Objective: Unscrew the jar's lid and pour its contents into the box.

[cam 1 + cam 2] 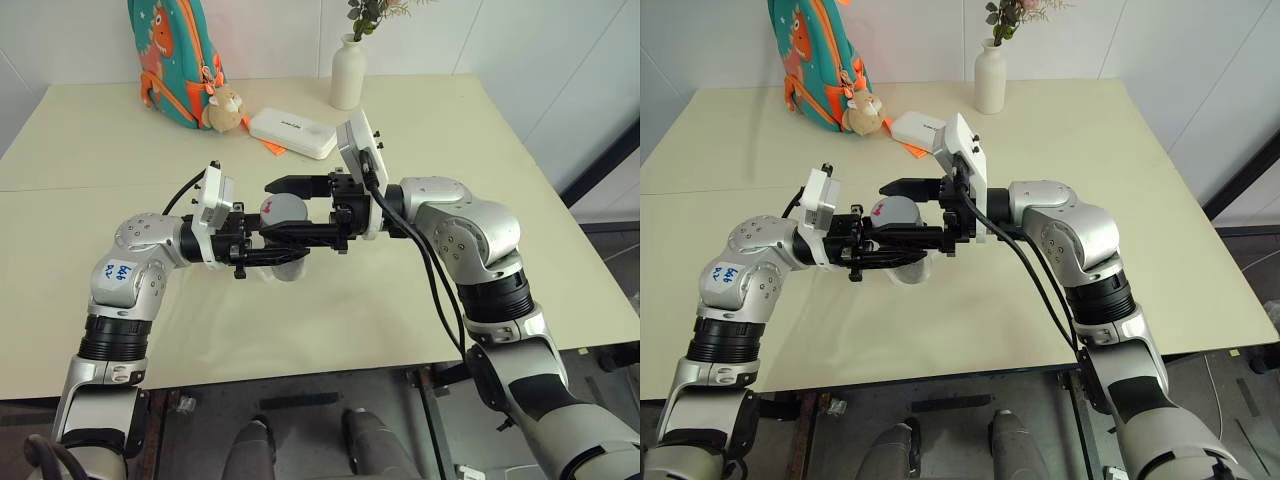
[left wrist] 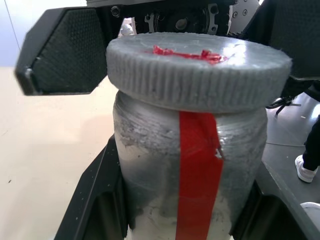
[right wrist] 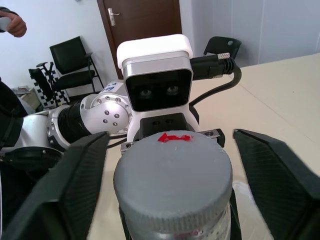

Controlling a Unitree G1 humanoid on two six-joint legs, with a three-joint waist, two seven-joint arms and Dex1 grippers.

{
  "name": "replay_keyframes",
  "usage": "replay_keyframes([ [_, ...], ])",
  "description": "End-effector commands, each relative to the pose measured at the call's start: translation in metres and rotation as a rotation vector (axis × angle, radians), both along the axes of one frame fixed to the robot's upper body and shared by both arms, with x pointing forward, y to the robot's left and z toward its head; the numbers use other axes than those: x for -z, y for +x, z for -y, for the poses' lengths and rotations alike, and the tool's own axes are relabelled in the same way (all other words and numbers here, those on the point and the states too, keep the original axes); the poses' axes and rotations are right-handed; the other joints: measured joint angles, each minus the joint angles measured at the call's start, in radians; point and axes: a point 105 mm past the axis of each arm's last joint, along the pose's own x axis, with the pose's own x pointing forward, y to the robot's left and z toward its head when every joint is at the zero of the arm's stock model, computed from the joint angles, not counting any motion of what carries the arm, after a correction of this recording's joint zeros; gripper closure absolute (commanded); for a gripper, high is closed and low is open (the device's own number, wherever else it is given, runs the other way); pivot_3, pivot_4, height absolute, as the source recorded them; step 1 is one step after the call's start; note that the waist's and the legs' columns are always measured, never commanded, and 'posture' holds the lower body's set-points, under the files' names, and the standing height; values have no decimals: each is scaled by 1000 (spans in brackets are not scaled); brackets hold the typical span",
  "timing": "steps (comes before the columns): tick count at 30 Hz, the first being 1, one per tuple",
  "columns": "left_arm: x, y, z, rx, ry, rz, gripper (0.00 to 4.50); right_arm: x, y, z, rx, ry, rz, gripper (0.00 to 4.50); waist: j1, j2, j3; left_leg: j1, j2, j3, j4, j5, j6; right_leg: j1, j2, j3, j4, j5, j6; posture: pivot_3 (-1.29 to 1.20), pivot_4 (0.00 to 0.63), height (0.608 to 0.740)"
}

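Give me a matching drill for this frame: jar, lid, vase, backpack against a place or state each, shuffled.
Things:
1. jar
2. lid
3. vase
4. backpack

Places or states:
a. white, at the table's far edge, holding a sprig
b. grey, on the jar, red mark on top
c. clamped in the left tool
d. teal, at the table's far left

Pairs: 1-c, 2-b, 3-a, 4-d

Grey lid point(image 2: 199, 67) with red mark; clear jar point(image 2: 192, 170) with red stripe; black gripper fingers point(image 2: 62, 52).
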Motion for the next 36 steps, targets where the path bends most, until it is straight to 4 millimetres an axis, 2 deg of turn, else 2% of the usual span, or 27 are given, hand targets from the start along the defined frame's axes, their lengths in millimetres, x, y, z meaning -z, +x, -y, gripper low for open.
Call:
replay_keyframes([
  [1, -9, -5, -3, 0, -11, 46, 2533, -17, -4, -1, 0, 54, 43, 1583, 0, 0, 0, 0, 0, 0, 0, 0, 0, 0, 0, 0, 0, 0, 0, 0, 150, 740],
  [4, -8, -5, -4, -3, -11, 45, 2533, -31, -12, 3, -31, 133, 7, 1583, 0, 0, 0, 0, 0, 0, 0, 0, 0, 0, 0, 0, 0, 0, 0, 0, 150, 740],
  [9, -8, -5, -4, -7, -12, 43, 2533, -54, -29, 19, -118, 315, -135, 1583, 1, 0, 0, 0, 0, 0, 0, 0, 0, 0, 0, 0, 0, 0, 0, 0, 150, 740],
  [11, -7, -5, -5, -8, -13, 42, 2533, -58, -29, 26, -99, 352, -147, 1583, 1, 0, 0, 0, 0, 0, 0, 0, 0, 0, 0, 0, 0, 0, 0, 0, 150, 740],
  [14, -8, -6, -5, -11, -14, 42, 2533, -50, -21, 43, 39, 334, -90, 1583, 1, 0, 0, 0, 0, 0, 0, 0, 0, 0, 0, 0, 0, 0, 0, 0, 150, 740],
  [17, -10, -6, -8, -25, -22, 43, 2533, -30, 2, 72, 283, 279, -11, 1583, 2, 0, 0, 0, 0, 0, 0, 0, 0, 0, 0, 0, -1, 0, 0, 0, 150, 740],
  [20, -14, -4, -14, -50, -41, 42, 2533, 3, 24, 110, 522, 203, 60, 1583, 5, 0, 0, -1, 0, 0, 0, 0, 0, 0, 0, 0, -2, 0, 0, 0, 150, 740],
  [24, -20, -1, -20, -73, -64, 34, 2533, 26, 40, 144, 717, 273, 64, 1583, -3, 0, 0, -1, 0, 1, -1, 0, 0, 0, 0, 2, -3, 0, 0, 0, 150, 740],
  [27, -24, 2, -23, -85, -88, 33, 2533, 66, 52, 162, 829, 179, 72, 1583, -2, 0, 0, 0, 0, 1, -1, 0, 0, 0, 0, 2, -2, 0, 1, 0, 150, 740],
  [29, -27, 3, -22, -87, -95, 32, 2533, 86, 59, 172, 882, 180, 13, 1583, 0, 0, 0, 1, 0, 1, 0, 0, 0, 1, 0, 2, -2, 0, 1, 0, 150, 740],
  [34, -29, 6, -21, -89, -107, 29, 2533, 118, 71, 187, 973, 155, -28, 1583, -1, 0, 0, 1, -1, 2, 1, 0, 0, 2, 0, 3, -1, 1, 2, 0, 150, 740],
  [36, -30, 6, -20, -87, -110, 28, 2533, 126, 71, 187, 960, 139, -51, 1583, -1, 0, 0, 1, -1, 1, 1, 0, 0, 2, 0, 3, -1, 1, 2, 0, 150, 740],
])
